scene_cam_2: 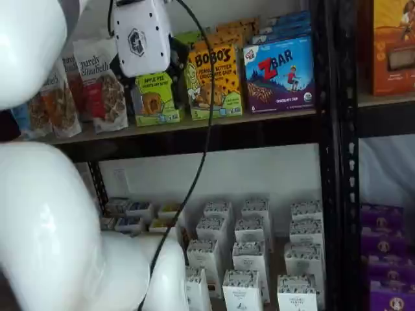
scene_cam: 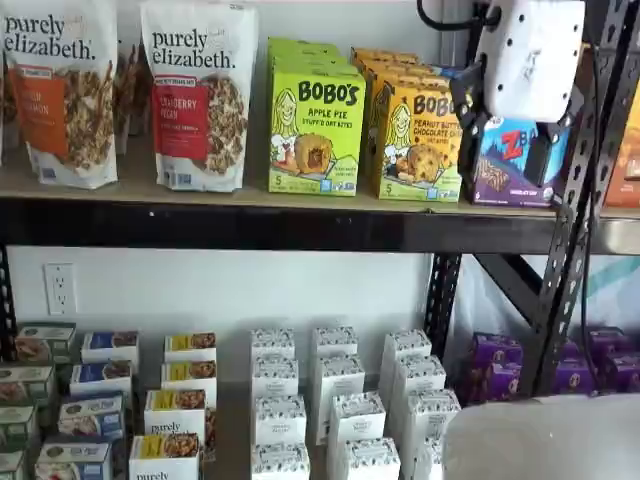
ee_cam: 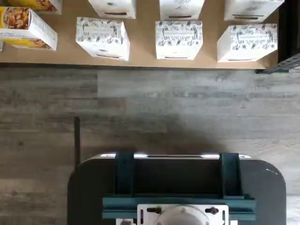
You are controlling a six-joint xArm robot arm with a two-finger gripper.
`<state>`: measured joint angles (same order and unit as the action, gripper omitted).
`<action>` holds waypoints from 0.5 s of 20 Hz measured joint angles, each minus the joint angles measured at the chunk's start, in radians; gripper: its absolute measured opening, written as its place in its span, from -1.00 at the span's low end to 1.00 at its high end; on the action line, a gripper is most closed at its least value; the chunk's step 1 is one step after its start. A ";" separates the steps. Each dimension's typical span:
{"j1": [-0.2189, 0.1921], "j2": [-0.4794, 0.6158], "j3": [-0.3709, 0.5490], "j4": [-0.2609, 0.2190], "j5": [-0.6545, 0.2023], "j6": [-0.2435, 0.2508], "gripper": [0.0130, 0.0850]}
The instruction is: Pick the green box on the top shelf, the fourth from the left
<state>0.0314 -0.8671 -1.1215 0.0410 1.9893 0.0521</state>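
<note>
The green box (scene_cam: pixel 315 130), a lime Bobo's Apple Pie carton, stands upright on the top shelf (scene_cam: pixel 250 228) between a granola bag and a yellow-orange carton. More green cartons stand behind it. In both shelf views my gripper (scene_cam: pixel 505 140) hangs out in front of the shelf, apart from the cartons. Its white body is up high and its two black fingers (scene_cam: pixel 467 108) stand open with a plain gap and nothing in them. In a shelf view the body covers the top of the green box (scene_cam_2: pixel 155 100). The wrist view shows no green box.
A yellow-orange Bobo's carton (scene_cam: pixel 415 140) and a blue ZBar carton (scene_cam_2: pixel 279 68) stand right of the green one, granola bags (scene_cam: pixel 200 95) left. A black upright post (scene_cam: pixel 570 200) rises at the right. White cartons (scene_cam: pixel 335 400) fill the lower level. A black cable (scene_cam_2: pixel 204 129) hangs down.
</note>
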 joint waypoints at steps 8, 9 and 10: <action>-0.127 -0.050 0.045 0.140 -0.073 -0.080 1.00; -0.124 -0.050 0.045 0.138 -0.073 -0.079 1.00; -0.120 -0.050 0.046 0.135 -0.075 -0.076 1.00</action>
<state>-0.0889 -0.9170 -1.0750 0.1760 1.9148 -0.0240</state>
